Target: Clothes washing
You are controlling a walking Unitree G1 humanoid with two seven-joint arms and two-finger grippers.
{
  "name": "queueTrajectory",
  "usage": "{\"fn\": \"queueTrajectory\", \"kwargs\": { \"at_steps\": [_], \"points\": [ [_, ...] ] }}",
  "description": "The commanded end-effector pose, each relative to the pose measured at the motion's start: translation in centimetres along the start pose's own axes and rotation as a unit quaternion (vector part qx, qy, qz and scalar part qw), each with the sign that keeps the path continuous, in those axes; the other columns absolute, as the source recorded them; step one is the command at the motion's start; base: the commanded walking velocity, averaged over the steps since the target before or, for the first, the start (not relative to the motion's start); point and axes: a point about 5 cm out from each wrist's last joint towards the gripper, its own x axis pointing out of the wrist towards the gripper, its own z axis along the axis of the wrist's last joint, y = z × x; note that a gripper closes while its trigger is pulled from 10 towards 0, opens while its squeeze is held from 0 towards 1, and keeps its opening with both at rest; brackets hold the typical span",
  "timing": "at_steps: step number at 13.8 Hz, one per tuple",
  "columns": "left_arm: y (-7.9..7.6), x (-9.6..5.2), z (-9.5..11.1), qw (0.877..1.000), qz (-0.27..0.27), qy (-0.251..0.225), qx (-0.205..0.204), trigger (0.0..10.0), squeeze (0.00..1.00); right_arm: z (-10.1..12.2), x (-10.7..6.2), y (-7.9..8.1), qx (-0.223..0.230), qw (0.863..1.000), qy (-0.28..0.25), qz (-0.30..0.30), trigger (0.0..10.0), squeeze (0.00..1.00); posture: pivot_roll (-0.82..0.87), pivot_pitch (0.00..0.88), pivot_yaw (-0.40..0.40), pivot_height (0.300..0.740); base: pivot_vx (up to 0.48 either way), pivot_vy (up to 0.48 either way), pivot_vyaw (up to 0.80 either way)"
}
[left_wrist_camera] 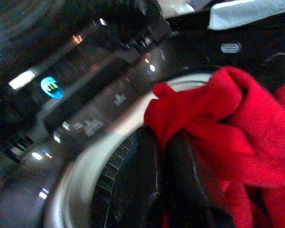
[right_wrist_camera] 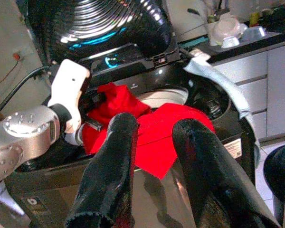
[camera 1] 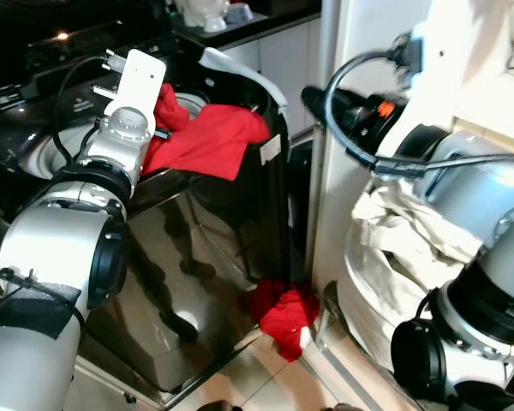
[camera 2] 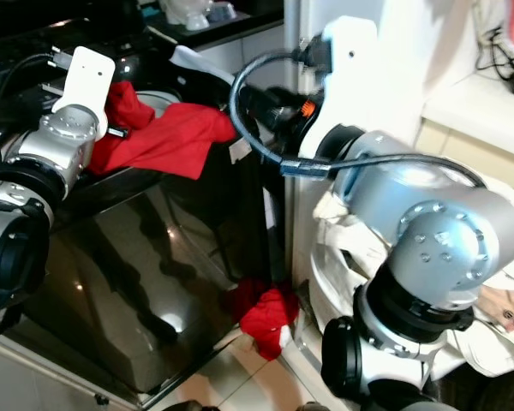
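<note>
One red garment [camera 1: 207, 137] was held pinched in the left claw [left_wrist_camera: 173, 156] over the washer [camera 1: 197, 282] rim during loading, pushing into the drum [left_wrist_camera: 85, 175] judged next, while the right claw [right_wrist_camera: 152, 142], spread wide, was kept back.

left gripper [left_wrist_camera: 168, 142] fingers half buried in red garment [left_wrist_camera: 228, 142], washer drum [left_wrist_camera: 85, 190] blurred
</note>
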Motion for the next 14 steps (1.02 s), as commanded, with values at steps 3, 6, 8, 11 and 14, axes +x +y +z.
{"fn": "queueTrajectory", "kwargs": {
  "at_steps": [3, 6, 8, 11, 14],
  "points": [
    [0.5, 0.0, 0.0, 0.996, -0.033, 0.028, -0.075, 10.0, 1.00, -0.5, 0.1, 0.7, -0.015, 1.000, 0.011, 0.009, 10.0, 0.00, -0.19, 0.000, 0.137, 0.740, 0.000, 0.000, 0.00],
    [1.1, 0.0, 1.2, 0.996, -0.030, 0.013, -0.088, 10.0, 1.00, -1.2, 0.3, 0.7, -0.008, 0.999, 0.038, 0.013, 10.0, 0.00, -0.18, 0.000, 0.134, 0.740, 0.000, 0.000, 0.00],
    [1.9, 0.0, 1.8, 0.997, -0.011, -0.001, -0.077, 10.0, 1.00, -1.7, 0.5, 0.7, -0.003, 0.999, 0.052, 0.010, 10.0, 0.00, -0.18, 0.000, 0.139, 0.740, 0.000, 0.000, 0.00],
    [2.1, 0.0, 1.7, 0.997, -0.006, 0.002, -0.078, 10.0, 1.00, -1.8, 0.6, 0.6, -0.003, 0.999, 0.053, 0.004, 10.0, 0.00, -0.18, 0.000, 0.145, 0.740, 0.000, 0.000, 0.00],
    [2.3, 0.0, 1.7, 0.997, -0.005, 0.002, -0.078, 10.0, 1.00, -1.7, 0.6, 0.4, 0.002, 0.999, 0.051, -0.005, 10.0, 0.00, -0.18, 0.000, 0.152, 0.740, 0.000, 0.000, 0.00]
  ]
}}
